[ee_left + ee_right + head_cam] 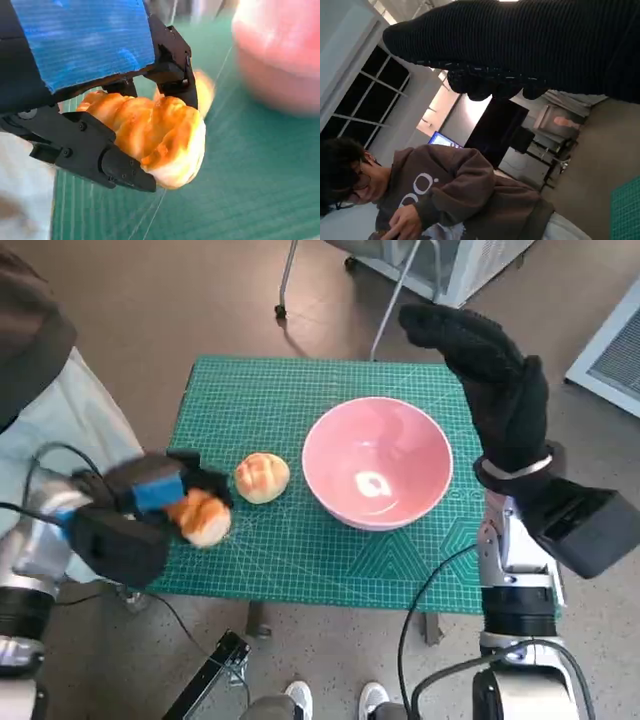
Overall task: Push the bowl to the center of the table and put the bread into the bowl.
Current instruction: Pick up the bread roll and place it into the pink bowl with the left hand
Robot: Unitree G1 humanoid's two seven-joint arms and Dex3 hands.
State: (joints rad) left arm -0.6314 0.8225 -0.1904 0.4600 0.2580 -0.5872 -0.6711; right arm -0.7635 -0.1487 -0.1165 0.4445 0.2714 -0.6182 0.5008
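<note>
A pink bowl (378, 461) stands on the green cutting mat (260, 390), right of the table's middle. My left hand (150, 495) grips a golden bread roll (203, 519) at the mat's left front; the left wrist view shows the roll (155, 132) held between the black fingers (120, 167), just above the mat, with the bowl (280, 55) blurred beyond. A second round bun (262, 477) lies on the mat between that hand and the bowl. My right hand (490, 370) is raised above the bowl's right rim, fingers extended, holding nothing.
The mat covers the small table, with brown floor around it. Chair legs (400, 290) stand beyond the far edge. A person's shoes (335, 700) show at the near side. A seated person in a brown sweatshirt (450, 190) appears in the right wrist view.
</note>
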